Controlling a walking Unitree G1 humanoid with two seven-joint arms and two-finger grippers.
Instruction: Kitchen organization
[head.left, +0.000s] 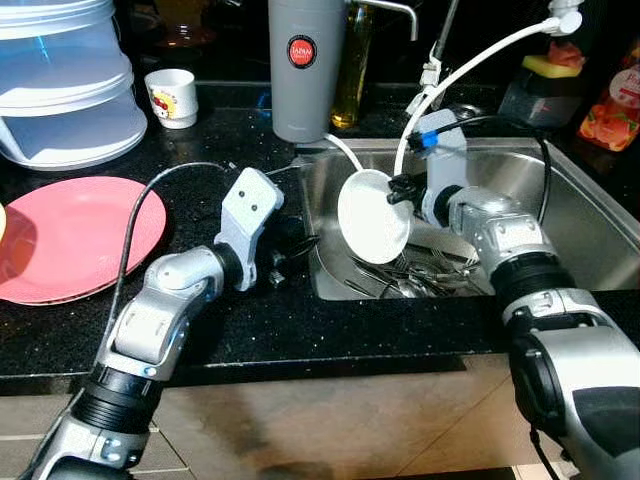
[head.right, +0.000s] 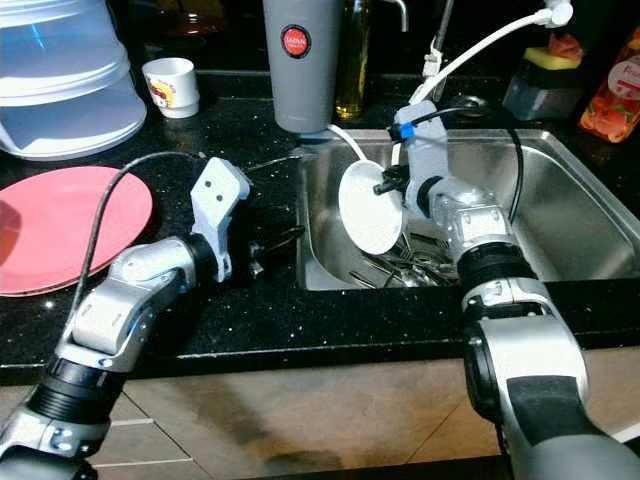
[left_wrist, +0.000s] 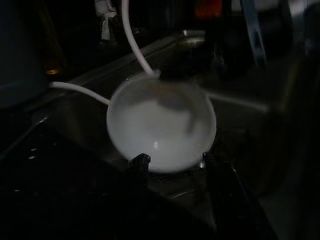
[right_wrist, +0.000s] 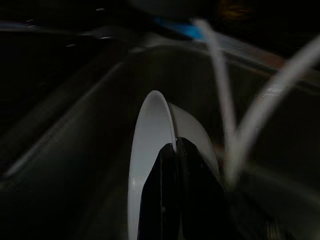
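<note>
Gripping white bowl by rim above sink: right gripper; left gripper released over worktop

A: One white bowl, two pink plates, one cup.

B: One grey flask too, one oil bottle, and forks too tangled to count.

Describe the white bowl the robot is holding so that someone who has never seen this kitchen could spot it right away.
Find the steel sink set in the black countertop. Over its left half, above a pile of cutlery, the right gripper pinches the rim of the white bowl, tipped on edge. The pink plates and small printed cup sit on the counter.
</note>
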